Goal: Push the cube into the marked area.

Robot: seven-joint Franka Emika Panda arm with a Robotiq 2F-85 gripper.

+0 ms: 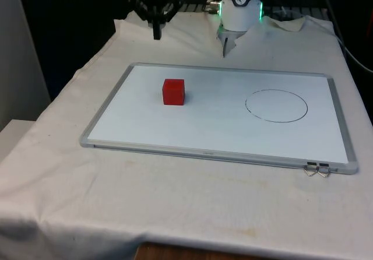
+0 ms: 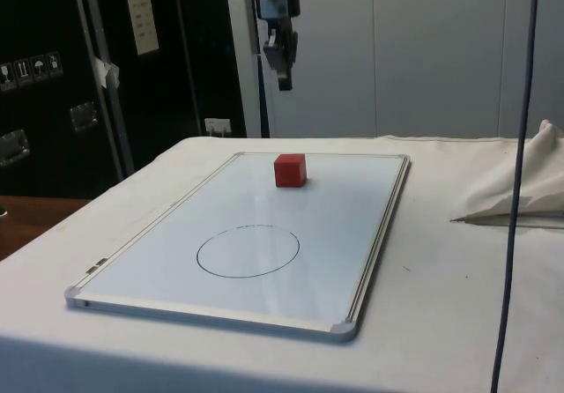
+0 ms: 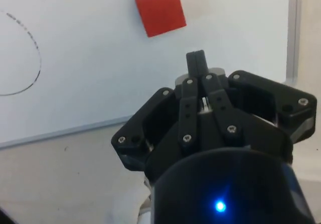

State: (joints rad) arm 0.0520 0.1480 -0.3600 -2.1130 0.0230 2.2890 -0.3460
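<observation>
- The gripper (image 3: 196, 63) hangs high above the far edge of the whiteboard (image 1: 145, 126), its two fingers pressed together into one narrow tip and holding nothing.
- That closed tip suits a push: judged from the task, a single blunt point is easier to set against a flat face than two spread fingers.
- In the side view the gripper (image 2: 284, 74) is well above the cube and apart from it, so it must come down before any contact.
- The red cube (image 1: 173, 91) sits flat on the whiteboard, on the front view's left half and nearer the far edge than the near one.
- The drawn circle (image 1: 276, 105), which is the marked area, lies on the front view's right half, well apart from the cube, with bare board between them.
- To drive the cube toward the circle, the gripper would likely need to drop on the cube's side away from the circle; there is open board there before the metal frame.
- The frame is a low raised rim all round, and two clips (image 1: 317, 169) sit at the near right corner, away from the likely path.
- The white cloth (image 1: 175, 213) covers the table around the board.
</observation>
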